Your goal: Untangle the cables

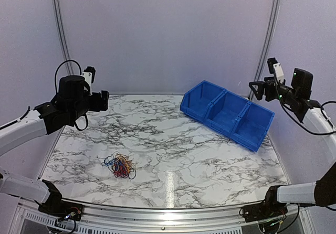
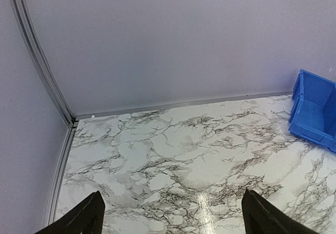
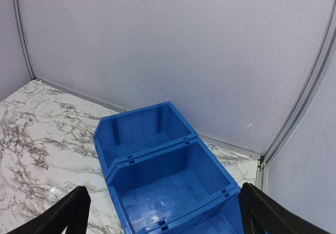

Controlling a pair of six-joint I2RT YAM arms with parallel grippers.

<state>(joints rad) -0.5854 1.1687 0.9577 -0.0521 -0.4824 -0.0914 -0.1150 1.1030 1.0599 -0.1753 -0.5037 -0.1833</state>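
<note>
The cables (image 1: 119,166) lie in a small tangle of blue, red and orange wires on the marble table, front left. They show only in the top view. My left gripper (image 1: 103,102) is raised high over the table's back left, far from the tangle. In its wrist view the left gripper (image 2: 170,217) is open and empty, fingertips (image 2: 89,215) wide apart. My right gripper (image 1: 252,88) is raised at the far right above the blue bins. In its wrist view the right gripper (image 3: 160,213) is open and empty.
A row of three joined blue bins (image 1: 227,113) stands at the back right, empty in the right wrist view (image 3: 157,176); one bin corner shows in the left wrist view (image 2: 315,110). White walls with metal rails enclose the table (image 1: 173,139).
</note>
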